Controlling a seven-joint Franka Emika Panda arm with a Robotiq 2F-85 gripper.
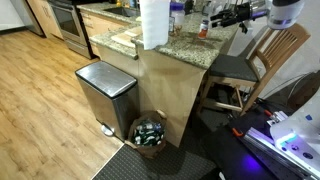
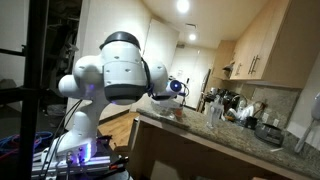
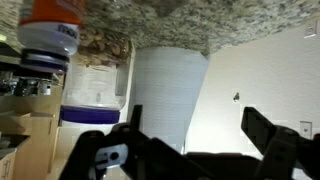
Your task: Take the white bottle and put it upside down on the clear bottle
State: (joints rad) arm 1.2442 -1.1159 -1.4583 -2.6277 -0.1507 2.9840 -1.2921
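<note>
My gripper (image 3: 198, 125) is open and empty; the wrist view is upside down, with the granite counter (image 3: 150, 25) at the top. In an exterior view the gripper (image 1: 226, 16) hovers above the counter (image 1: 185, 48), just beside a small bottle with an orange label (image 1: 203, 26). That bottle shows at the wrist view's left edge (image 3: 50, 30), off to the side of the fingers. A whitish bottle with a blue band (image 1: 176, 14) stands by the paper towel roll and also shows in the wrist view (image 3: 92, 90). I cannot tell which bottle is the clear one.
A tall paper towel roll (image 1: 153, 22) stands on the counter, straight ahead of the fingers in the wrist view (image 3: 165, 90). A wooden chair (image 1: 262, 58) is beside the counter. A steel bin (image 1: 105, 92) and a basket (image 1: 150, 132) are on the floor. Kitchen clutter (image 2: 232, 108) sits further along the counter.
</note>
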